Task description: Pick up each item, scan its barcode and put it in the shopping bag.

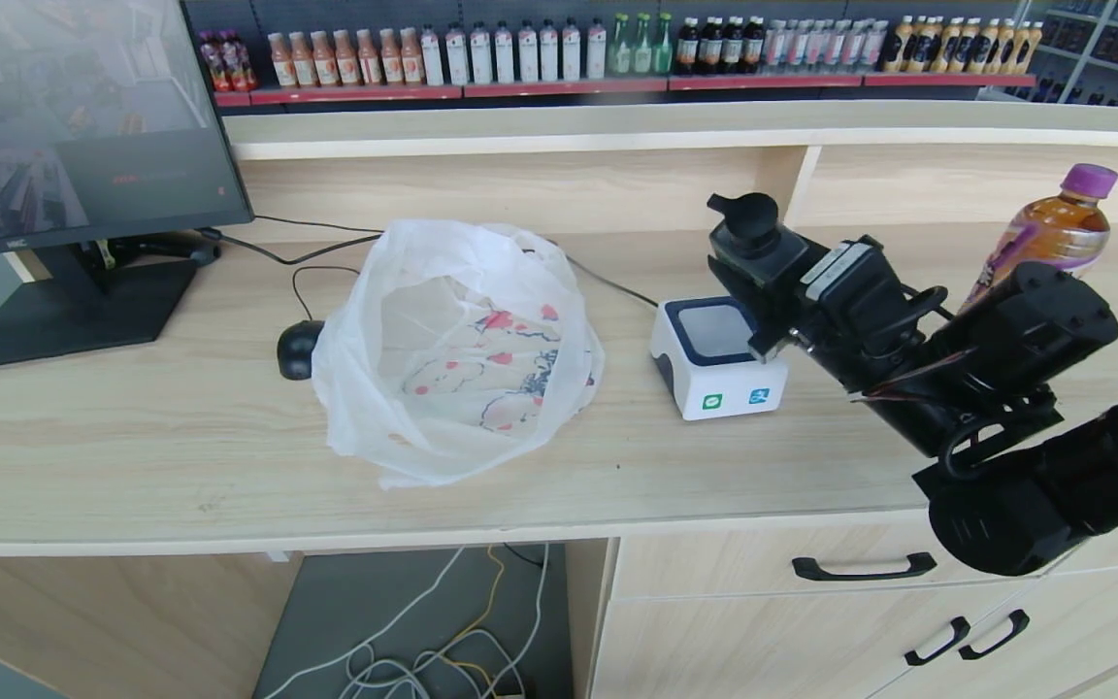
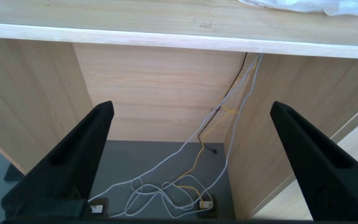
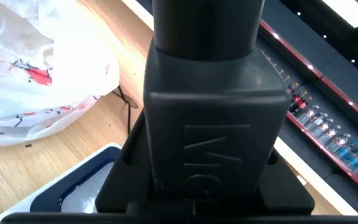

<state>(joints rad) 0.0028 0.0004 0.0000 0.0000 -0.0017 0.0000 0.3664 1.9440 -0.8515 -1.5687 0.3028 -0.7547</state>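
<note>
Head view | dark bottle clamped between right fingers; above scanner

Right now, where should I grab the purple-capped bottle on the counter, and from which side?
Probably the bottle by its upper body, below the cap, coming from the robot's side: it stands cap up, a wooden wall rises behind it, and the right arm hides its lower half.
</note>
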